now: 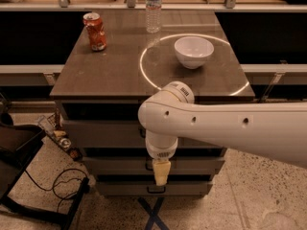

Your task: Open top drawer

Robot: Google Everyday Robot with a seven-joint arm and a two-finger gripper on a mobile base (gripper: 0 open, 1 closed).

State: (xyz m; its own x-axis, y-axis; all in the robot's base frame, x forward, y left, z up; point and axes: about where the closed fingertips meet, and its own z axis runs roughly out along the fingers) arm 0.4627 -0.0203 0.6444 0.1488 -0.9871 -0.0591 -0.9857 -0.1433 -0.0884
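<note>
The tool hangs in front of the drawer fronts, and the top drawer seems to be closed.

The white arm (230, 128) comes in from the right edge of the frame and bends down at the centre, so the tool (161, 172) points to the floor in the lower middle of the frame, in front of the second drawer front (196, 166). Whether the tool is clenched or released I cannot tell. The top drawer (100, 134) is directly under the tabletop (105, 73), and the arm covers its middle part. Its front looks flush with the fronts below, but the view here is dark. On the tabletop stand a red can (95, 31) at the upper left, a clear bottle (153, 8) at the top centre, and a white bowl (194, 51) inside a bright ring of light (144, 73).
</note>
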